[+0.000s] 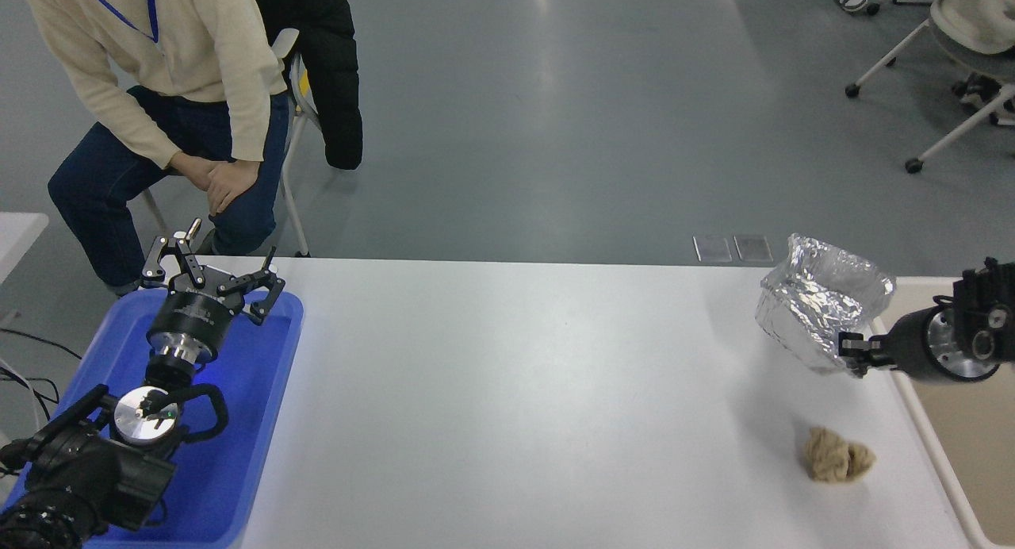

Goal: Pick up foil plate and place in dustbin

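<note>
Holding the foil plate [817, 307] by its near rim, right hand [855, 352] is clamped on the edge, plate lifted off the desk [515, 398] and tilted, just left of the dustbin [912, 283]. Foil looks light, thin, crushable; a rim pinch probably works, but it may flex or slip. Paper ball [837, 454] sits nearby. Left hand [212, 275] parked spread over the blue tray [238, 454].

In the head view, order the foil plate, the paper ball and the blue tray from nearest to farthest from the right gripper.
1. Foil plate, held by the right gripper, far right.
2. Crumpled tan paper ball, on the table's near right.
3. Blue tray, far left.
</note>
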{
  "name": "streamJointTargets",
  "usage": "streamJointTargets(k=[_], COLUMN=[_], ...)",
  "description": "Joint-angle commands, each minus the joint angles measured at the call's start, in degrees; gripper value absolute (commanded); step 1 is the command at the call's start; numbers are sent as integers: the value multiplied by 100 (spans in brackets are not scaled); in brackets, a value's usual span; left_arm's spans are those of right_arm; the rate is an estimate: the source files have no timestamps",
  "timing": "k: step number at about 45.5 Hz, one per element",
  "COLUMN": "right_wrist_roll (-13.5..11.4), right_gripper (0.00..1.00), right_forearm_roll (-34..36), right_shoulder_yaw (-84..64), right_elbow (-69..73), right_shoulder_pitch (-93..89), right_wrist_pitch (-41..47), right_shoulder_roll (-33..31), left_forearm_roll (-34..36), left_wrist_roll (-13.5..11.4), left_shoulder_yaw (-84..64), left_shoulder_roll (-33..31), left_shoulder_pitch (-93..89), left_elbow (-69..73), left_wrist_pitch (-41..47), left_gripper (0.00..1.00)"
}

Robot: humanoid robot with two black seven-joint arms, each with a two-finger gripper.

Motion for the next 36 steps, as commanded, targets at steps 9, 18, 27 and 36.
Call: streamJointTargets(k=[9,18,27,36], right_wrist_roll=[1,1,1,1], right_gripper=[0,0,0,0], right_forearm_roll=[19,37,46,46], right_shoulder_yaw=[-354,-520,-837,-1153], right_elbow=[469,469,478,478], right_shoulder_pitch=[2076,2919,3851,4712], right_wrist_pitch=[2913,3178,3178,3178], right_shoulder_roll=[-29,-46,-46,-46], left_forearm_roll=[1,1,1,1], left_wrist_roll=[1,-8,1,1], left_shoulder_yaw=[0,0,0,0], left_shoulder_roll=[0,0,0,0], left_shoulder_pitch=[0,0,0,0], left_elbow=[0,0,0,0], left_wrist_pitch=[0,0,0,0], left_gripper=[100,100,100,100])
